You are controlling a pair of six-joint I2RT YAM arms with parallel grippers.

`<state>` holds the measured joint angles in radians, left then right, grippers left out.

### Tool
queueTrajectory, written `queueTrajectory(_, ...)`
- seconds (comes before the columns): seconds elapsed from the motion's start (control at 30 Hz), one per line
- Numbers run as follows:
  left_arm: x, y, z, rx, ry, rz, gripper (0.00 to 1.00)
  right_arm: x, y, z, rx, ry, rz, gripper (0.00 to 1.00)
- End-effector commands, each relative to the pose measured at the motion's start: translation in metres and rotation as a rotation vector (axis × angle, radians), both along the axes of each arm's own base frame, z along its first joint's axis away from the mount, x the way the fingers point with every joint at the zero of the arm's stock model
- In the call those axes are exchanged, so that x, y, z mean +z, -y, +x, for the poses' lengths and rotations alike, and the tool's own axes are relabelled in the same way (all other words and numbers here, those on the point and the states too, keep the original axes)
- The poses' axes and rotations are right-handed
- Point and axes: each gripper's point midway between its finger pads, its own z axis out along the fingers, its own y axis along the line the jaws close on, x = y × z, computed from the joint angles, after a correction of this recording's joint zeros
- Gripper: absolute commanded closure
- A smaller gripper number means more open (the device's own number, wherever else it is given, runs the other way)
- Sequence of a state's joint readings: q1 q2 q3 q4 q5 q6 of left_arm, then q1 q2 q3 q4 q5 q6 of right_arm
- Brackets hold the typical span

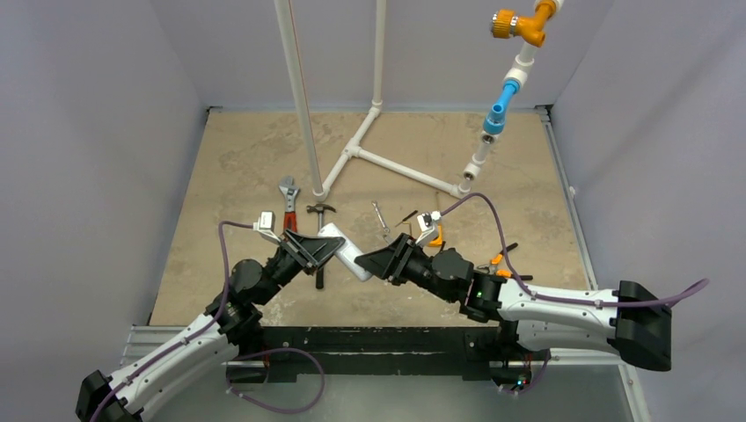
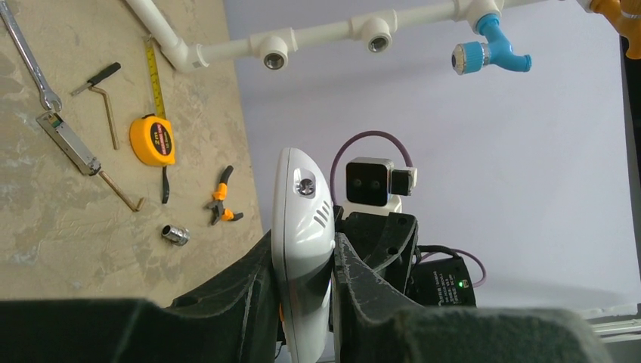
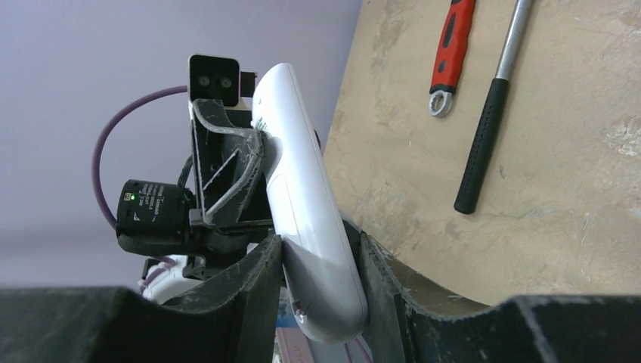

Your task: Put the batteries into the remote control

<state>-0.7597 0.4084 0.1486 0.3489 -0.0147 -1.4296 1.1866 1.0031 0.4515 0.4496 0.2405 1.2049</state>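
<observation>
The remote control (image 1: 346, 251) hangs above the bench (image 1: 246, 176), long axis running arm to arm: left gripper (image 2: 302, 253) clamps one end, right gripper (image 3: 321, 253) narrowly brackets the other (whether pressing, I cannot tell).

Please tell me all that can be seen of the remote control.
The remote control is a slim handset of glossy white plastic with rounded ends. One end bears a small round window and short slits. It seems held above the table, edge-on to both wrist cameras. The left tool clamps one end; the right tool brackets the other, contact unclear.
</observation>
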Motion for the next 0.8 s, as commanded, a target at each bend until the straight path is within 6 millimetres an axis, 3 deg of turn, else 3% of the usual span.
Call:
queueTrajectory(0.0, 0.029, -0.001, -0.005, -0.013, 0.068, -0.084, 1.00, -0.005, 0.002, 0.007, -0.029, -0.013, -0.014, 0.63)
queueTrajectory(0.33, 0.028, -0.001, -0.004, -0.014, 0.064, -0.081, 1.00, -0.010, -0.007, 0.008, -0.002, -0.013, -0.060, 0.77)
queueTrajectory(0.47, 0.023, -0.001, -0.004, -0.013, 0.055, -0.072, 1.00, -0.006, -0.005, 0.010, -0.009, 0.012, -0.088, 0.77)
queueTrajectory(0.5, 0.022, -0.001, -0.005, -0.013, 0.055, -0.072, 1.00, -0.006, -0.004, 0.011, -0.015, 0.015, -0.094, 0.73)
queueTrajectory(0.63, 0.020, -0.001, -0.005, -0.014, 0.053, -0.071, 1.00, 0.004, 0.002, 0.013, -0.034, 0.047, -0.084, 0.42)
queueTrajectory(0.77, 0.022, -0.001, -0.005, -0.014, 0.056, -0.075, 1.00, 0.014, 0.012, 0.012, -0.052, 0.078, -0.003, 0.29)
